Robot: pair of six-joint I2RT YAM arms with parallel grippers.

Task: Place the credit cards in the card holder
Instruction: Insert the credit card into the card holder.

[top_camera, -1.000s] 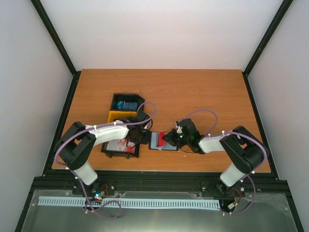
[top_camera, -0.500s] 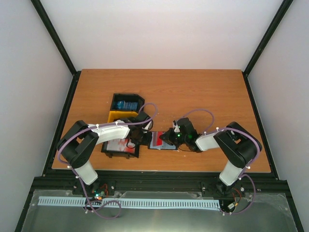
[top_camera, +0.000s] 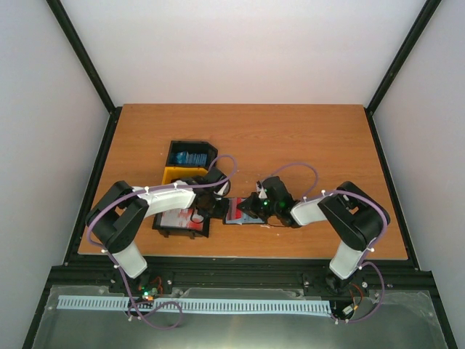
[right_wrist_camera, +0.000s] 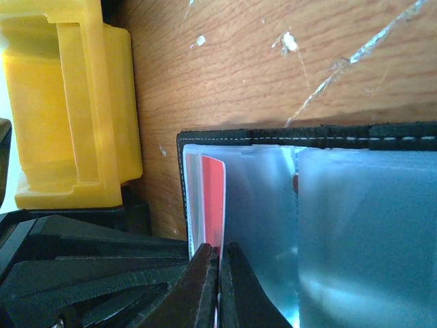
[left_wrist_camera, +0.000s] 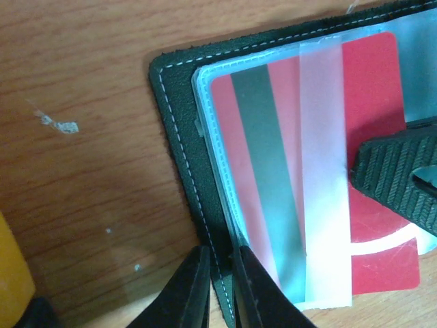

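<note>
The black card holder (left_wrist_camera: 174, 102) lies open on the table, its clear sleeves facing up. A red credit card (left_wrist_camera: 372, 102) with a grey stripe sits partly inside a sleeve. My left gripper (left_wrist_camera: 222, 254) is slightly open at the card holder's stitched black edge. My right gripper (right_wrist_camera: 218, 249) is shut on the near edge of the red credit card (right_wrist_camera: 213, 198), which stands in the leftmost sleeve of the card holder (right_wrist_camera: 307, 134). In the top view both grippers meet over the card holder (top_camera: 234, 212), the left gripper (top_camera: 220, 209) on its left and the right gripper (top_camera: 247, 209) on its right.
A yellow bin (right_wrist_camera: 68, 102) stands just left of the card holder. Behind it is a black bin (top_camera: 190, 155) with blue cards. A black tray (top_camera: 180, 221) holding red-and-white cards lies under my left arm. The right gripper's ribbed finger (left_wrist_camera: 399, 181) rests over the card.
My right arm has moved left, carrying the red card further over the card holder. The left gripper has stayed at the holder's edge, closing slightly.
</note>
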